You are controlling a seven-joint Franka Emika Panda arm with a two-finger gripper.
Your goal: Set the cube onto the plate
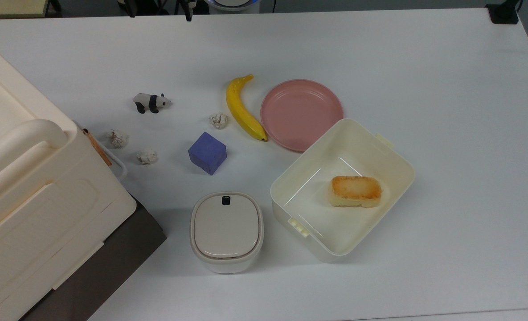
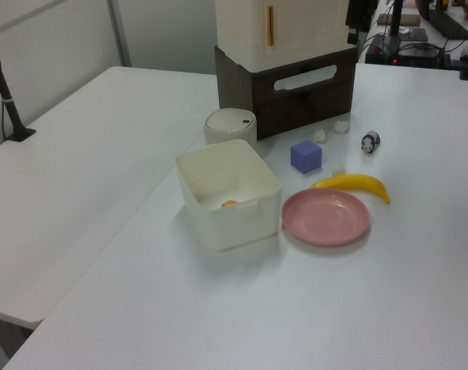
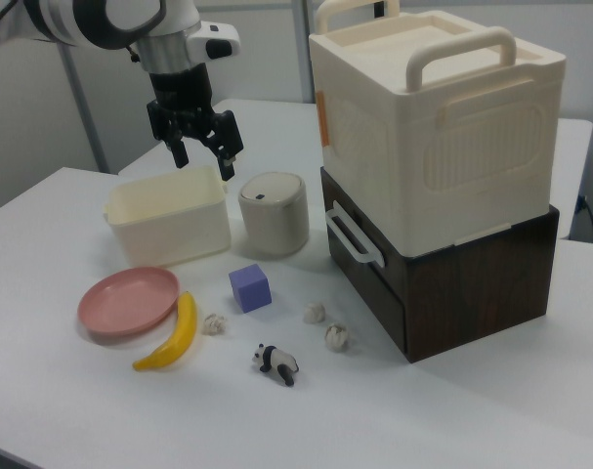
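Gripper [image 3: 200, 156] hangs high over the worktop [image 1: 424, 89], fingers spread wide apart and pointing down, nothing between them. In the right view it sits above the far side of the cream box [image 3: 167, 227], well apart from the cube.

Cube [image 1: 207, 152] rests on the worktop, untouched, corner turned toward the top view's bottom. Banana [image 1: 243, 108] lies between cube and plate [image 1: 301, 113]; a small crumpled white ball [image 1: 218, 120] sits near the cube's upper right in the top view. Lidded pot [image 1: 226, 231] stands below it, apart.

Handling, by judgement: solid matte block, looks stiff and not fragile; matte faces should give fair friction, low slip risk. Weight unknown, probably light. Best hold: two opposite flat side faces, fingers coming straight down and turned to match the cube's rotated stance. Gripping across corners would likely twist it. Plate is bare, rim touching or just beside the box.
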